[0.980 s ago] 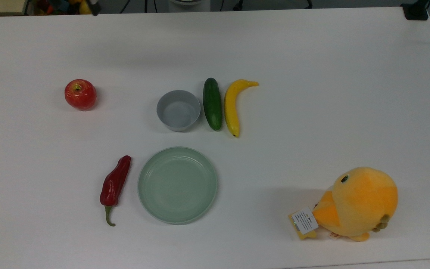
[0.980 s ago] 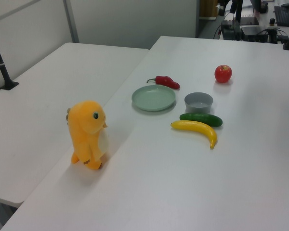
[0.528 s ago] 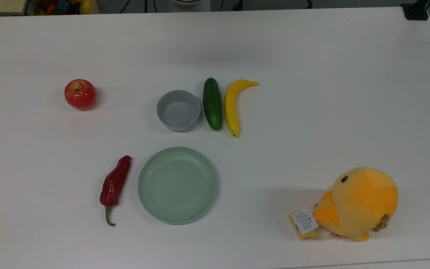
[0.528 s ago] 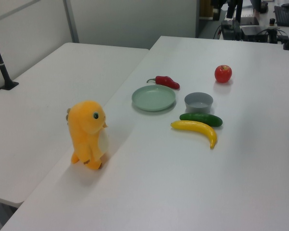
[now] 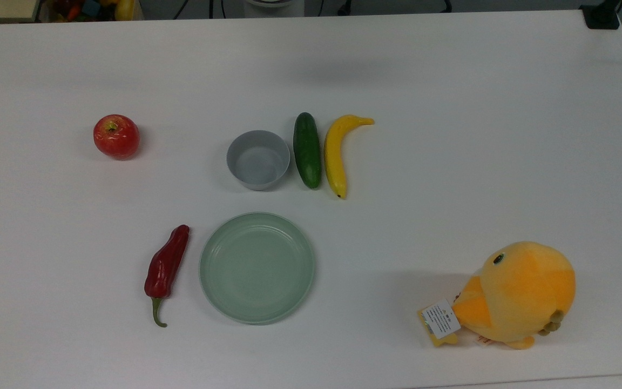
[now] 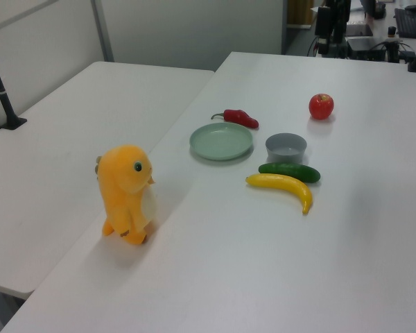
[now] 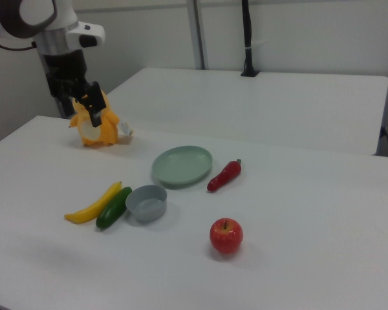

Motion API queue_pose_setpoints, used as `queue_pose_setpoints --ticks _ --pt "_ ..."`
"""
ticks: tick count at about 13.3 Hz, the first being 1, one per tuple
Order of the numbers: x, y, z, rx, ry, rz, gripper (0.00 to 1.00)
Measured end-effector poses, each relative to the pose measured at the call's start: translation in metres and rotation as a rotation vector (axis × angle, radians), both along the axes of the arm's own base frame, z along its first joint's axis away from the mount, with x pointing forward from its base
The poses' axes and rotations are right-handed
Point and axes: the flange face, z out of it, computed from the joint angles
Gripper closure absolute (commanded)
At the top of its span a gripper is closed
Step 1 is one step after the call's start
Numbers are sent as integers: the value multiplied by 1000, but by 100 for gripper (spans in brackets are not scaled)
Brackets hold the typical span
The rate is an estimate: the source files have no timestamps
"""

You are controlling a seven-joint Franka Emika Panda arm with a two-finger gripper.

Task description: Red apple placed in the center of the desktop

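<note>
Top view: red apple point(image 5: 116, 136) sits on the desktop point(image 5: 451, 135), off-center toward the top view's left, stem dimple facing up with a slight lean; it's round, so no real long axis. Left view: the apple stands alone beyond the bowl point(image 6: 286, 147), nothing touching it. Right view: gripper point(image 7: 94, 110) hangs high in front of the plush toy point(image 7: 108, 132), fully open, apple well apart from it, below and to the right view's right past the bowl; risks as I judge them: the glossy round apple squirting out or rolling after release, or the arm clipping the bowl on the way.
</note>
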Motion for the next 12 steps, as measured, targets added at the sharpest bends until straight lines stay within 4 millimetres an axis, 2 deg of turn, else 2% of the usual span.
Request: queue_pose_setpoints --ticks 3,6,12 --pt "8 -16 -15 -1 -42 114 0" --pt "16 -28 -12 -5 -107 143 0" --pt "16 -25 -12 -5 -110 157 0"
